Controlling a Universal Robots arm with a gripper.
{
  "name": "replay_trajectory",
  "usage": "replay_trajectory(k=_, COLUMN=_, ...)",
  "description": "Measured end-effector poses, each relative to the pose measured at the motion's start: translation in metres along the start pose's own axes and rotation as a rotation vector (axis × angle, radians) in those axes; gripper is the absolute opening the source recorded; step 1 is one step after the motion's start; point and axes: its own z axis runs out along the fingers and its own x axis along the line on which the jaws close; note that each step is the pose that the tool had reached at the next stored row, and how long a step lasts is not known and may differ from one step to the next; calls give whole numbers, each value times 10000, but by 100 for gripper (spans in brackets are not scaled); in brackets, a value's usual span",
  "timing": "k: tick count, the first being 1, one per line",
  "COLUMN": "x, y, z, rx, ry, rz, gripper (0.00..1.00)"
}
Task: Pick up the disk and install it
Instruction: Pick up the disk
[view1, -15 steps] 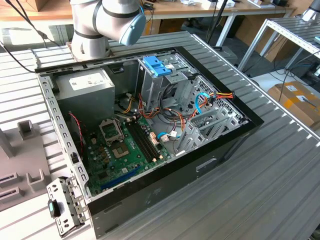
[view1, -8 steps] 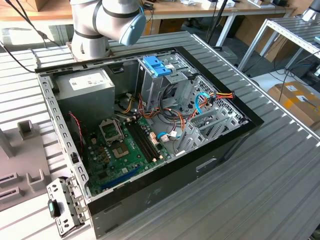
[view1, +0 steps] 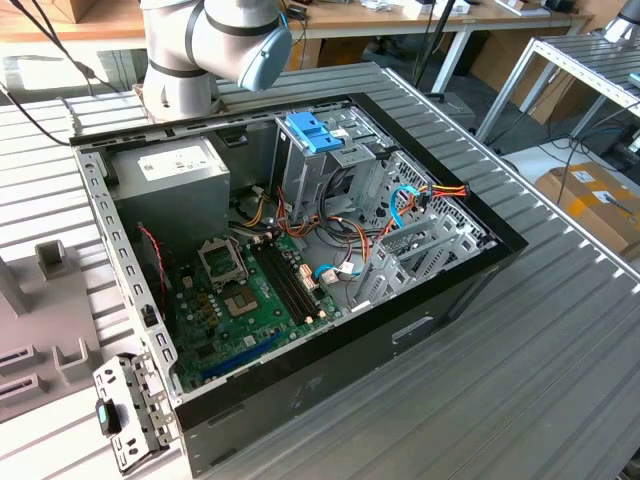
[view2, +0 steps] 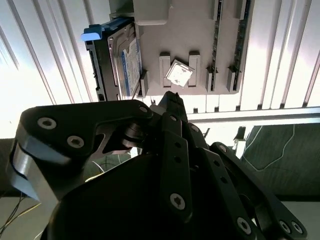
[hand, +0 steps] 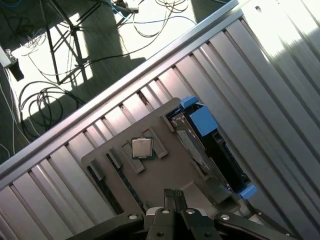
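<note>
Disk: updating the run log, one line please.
disk: on edge in grey fixture | end effector: shut, empty, clear of disk | installed: no

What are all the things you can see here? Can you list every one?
disk: one, silver-grey with blue rails, standing on edge in the holder
holder: one, grey, on the table
chip: one, silver, on the holder beside the disk
computer case: one, black, open, on the table
motherboard: one, green, inside the case
power supply: one, grey, inside the case
tray: one, light blue, inside the case
table: one, silver, slatted
gripper: one, black, shut, empty, near the holder
arm: one, grey and light blue, behind the case
</note>
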Motion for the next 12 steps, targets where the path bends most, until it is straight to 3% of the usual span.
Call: replay_trajectory(k=12, x=0, y=0, z=0, rx=-13, ry=24, rz=-555, gripper=11)
